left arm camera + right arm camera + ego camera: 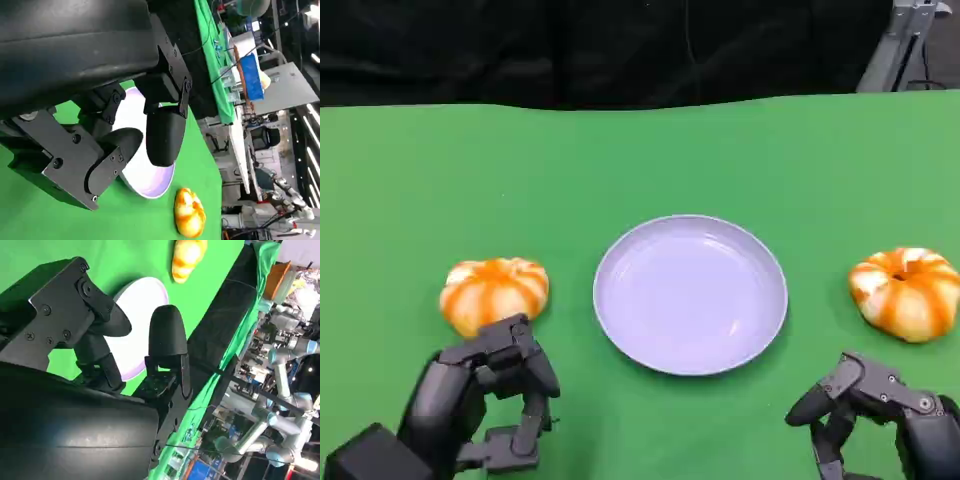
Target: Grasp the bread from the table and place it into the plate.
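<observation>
Plate [690,295], lilac and bare, centred on green table [640,160]; 2 orange-and-white striped breads, 1 at each side. Left bread [494,293] lying just beyond left hand [485,405], well apart from plate rim; right bread [907,291] near right hand [875,415], likewise clear of plate. Fingers of both hands nearly closed and holding nothing, neither touching a bread. Risks, as judged: rounded, glossy crust liable to roll or squirt from a shallow pinch; closing too low likely to snag table cloth; a sideways approach apt to shove bread away rather than seat it; a release at the rim could tip plate or leave bread half on it. Ambiguity over which of 2 breads to take.
</observation>
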